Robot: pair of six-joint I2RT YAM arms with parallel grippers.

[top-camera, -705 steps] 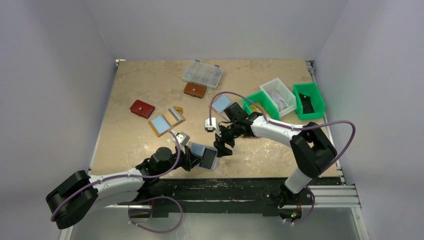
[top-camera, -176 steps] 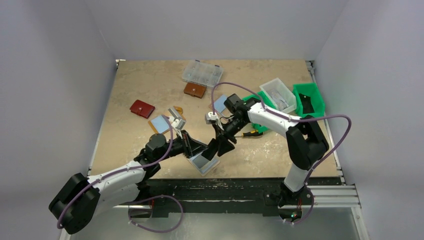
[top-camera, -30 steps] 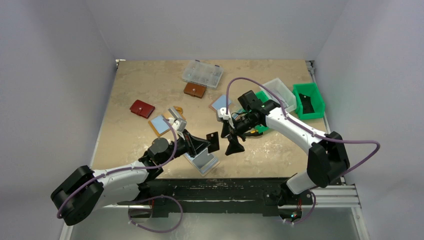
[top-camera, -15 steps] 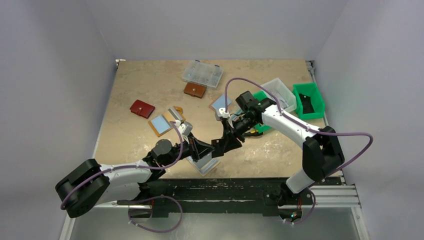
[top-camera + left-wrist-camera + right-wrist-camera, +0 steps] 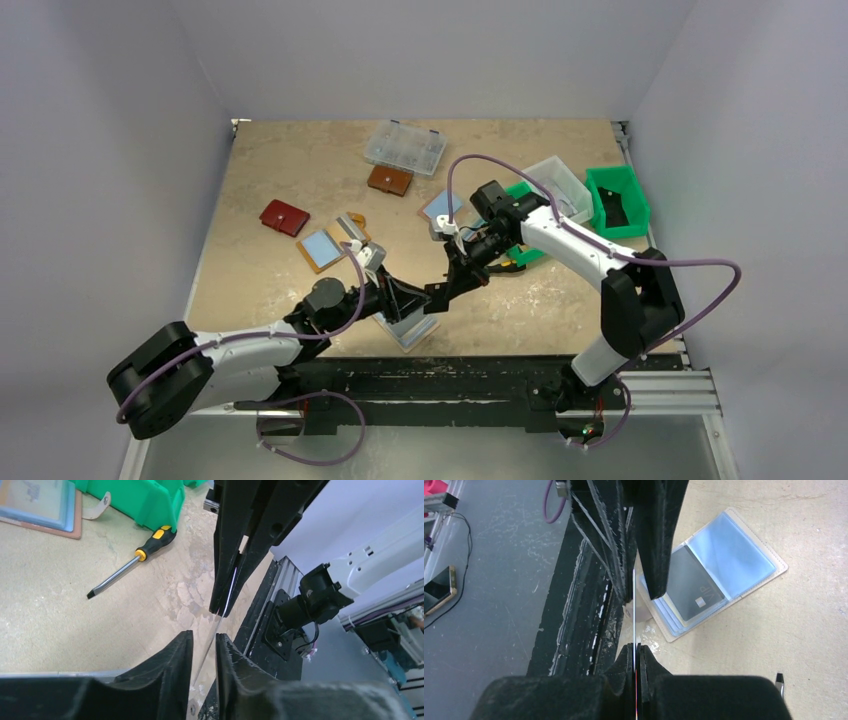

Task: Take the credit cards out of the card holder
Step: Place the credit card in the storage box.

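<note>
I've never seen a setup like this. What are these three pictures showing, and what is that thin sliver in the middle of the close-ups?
These are two robot arms bolted to a table: the left arm and the right arm. The wide picture looks down from above and behind them. The other two come from small cameras on each wrist, so each arm's own black jaws fill the bottom of its picture.

The sliver is a card seen edge-on. The right jaws are shut on it; the left jaws stand slightly apart around it. On the table below lies an open card holder with a dark card inside.

Also on the table: a screwdriver, two more open holders, a red wallet, a brown wallet, a clear box and green bins.
</note>
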